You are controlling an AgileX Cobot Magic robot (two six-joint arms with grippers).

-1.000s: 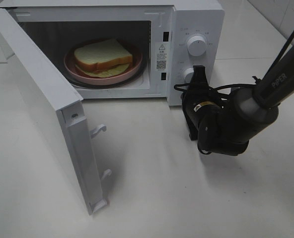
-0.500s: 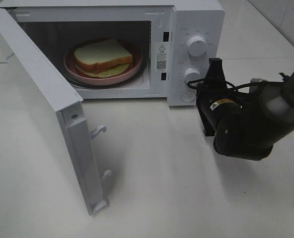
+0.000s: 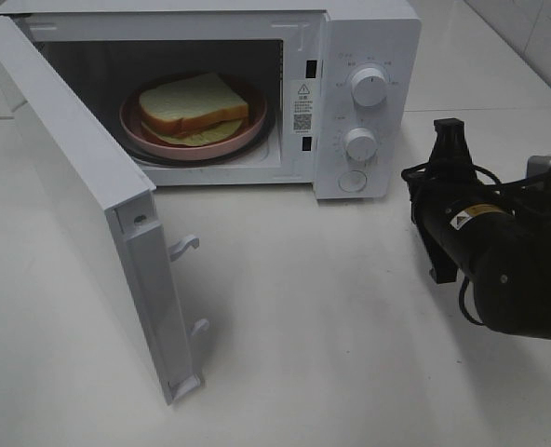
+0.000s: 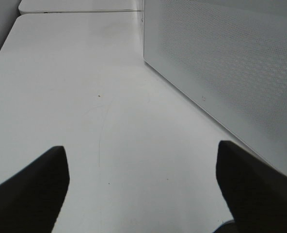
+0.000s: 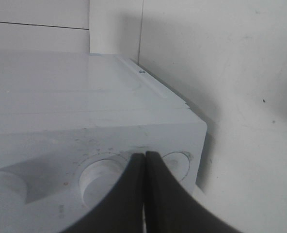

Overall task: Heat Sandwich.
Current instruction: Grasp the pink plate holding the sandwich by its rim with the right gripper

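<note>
The sandwich, pale bread with brown crust, lies on a round pink plate inside the white microwave. The microwave's door hangs wide open to the left. My right gripper is shut and empty, off to the right of the control panel and clear of it. In the right wrist view its closed fingertips show between the lower dial and the round button. My left gripper is open over bare table beside the door's perforated outer face. It does not show in the high view.
The control panel carries an upper dial, a lower dial and a round button. Two latch hooks stick out from the door's edge. White table lies in front of the microwave.
My right arm has drawn back to the right, away from the lower dial, still shut. The sandwich, plate and door have not moved.
</note>
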